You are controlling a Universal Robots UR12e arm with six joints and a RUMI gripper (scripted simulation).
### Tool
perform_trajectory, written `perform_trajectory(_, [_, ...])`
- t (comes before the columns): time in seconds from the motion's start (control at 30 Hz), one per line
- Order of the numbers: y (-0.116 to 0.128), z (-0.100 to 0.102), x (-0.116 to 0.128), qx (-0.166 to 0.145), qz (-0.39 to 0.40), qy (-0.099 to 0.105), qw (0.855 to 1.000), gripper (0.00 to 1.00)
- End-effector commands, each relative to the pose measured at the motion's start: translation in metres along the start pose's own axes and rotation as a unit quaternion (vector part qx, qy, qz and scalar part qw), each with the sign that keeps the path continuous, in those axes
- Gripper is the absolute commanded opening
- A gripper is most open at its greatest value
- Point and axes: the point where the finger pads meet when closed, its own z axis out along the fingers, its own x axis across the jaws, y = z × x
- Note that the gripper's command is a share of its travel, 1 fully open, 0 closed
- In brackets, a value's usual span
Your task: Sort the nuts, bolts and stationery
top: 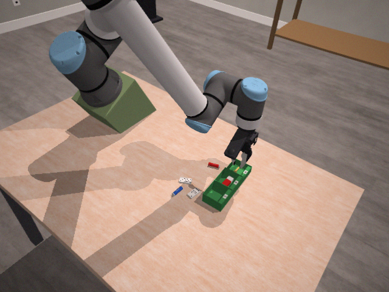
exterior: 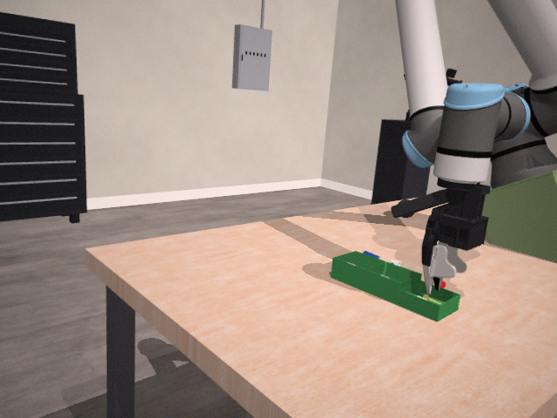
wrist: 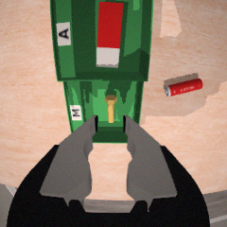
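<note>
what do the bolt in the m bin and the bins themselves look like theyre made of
The bolt looks like brass or another yellowish metal, going by its dull gold colour. The bins look like moulded plastic: uniform flat green walls with little shine. Neither is certain from looks alone.

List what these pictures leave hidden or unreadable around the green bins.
- Third bin's label: top view, too small to read; wrist view cuts that bin off.
- Bolt's lower tip: wrist view, runs between the pincer's fingertips; contact unclear.
- Blue item: exterior view, mostly behind the bin wall.
- Two white pieces: top view, too small to identify.
</note>
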Motion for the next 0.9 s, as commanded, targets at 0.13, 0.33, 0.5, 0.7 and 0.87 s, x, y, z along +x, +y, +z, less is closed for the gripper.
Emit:
perform_trajectory(0.13, [0.000,-0.011,-0.001,0.000,0.000,-0.001,1.000,0.18])
perform_trajectory(0.33, [0.000,-0.022,-0.001,0.000,0.000,-0.001,1.000,0.18])
perform_trajectory(0.5, [0.000,-0.038,-0.001,0.000,0.000,-0.001,1.000,0.18])
perform_trajectory(0.7, [0.000,-0.038,-0.001,0.000,0.000,-0.001,1.000,0.18])
perform_trajectory(0.87, [0.000,-0.042,0.000,0.000,0.000,-0.001,1.000,1.00])
